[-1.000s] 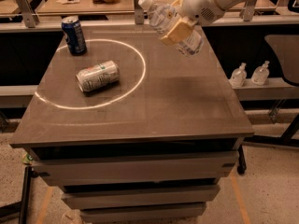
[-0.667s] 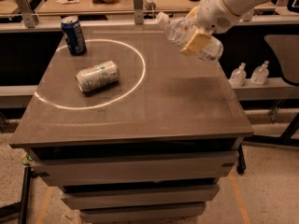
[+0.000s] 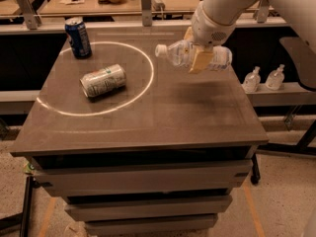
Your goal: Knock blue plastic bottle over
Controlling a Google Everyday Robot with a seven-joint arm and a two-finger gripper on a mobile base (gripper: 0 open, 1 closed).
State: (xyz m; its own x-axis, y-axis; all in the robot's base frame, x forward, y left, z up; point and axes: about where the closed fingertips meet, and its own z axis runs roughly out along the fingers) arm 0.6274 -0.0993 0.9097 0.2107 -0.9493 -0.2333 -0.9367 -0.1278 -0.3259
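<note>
Blue plastic bottle [image 3: 174, 53] sideways in our gripper's [image 3: 195, 48] firm hold, aloft over the table's [image 3: 148, 117] far right.

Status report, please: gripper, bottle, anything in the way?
Gripper over the table, far right, shut on blue plastic bottle. Bottle held sideways in the air, cap pointing left. Silver-green can and dark blue can sit well left, apart from it.

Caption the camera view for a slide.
The gripper holds the bottle sideways above the table, right of a lying can and an upright blue can.
</note>
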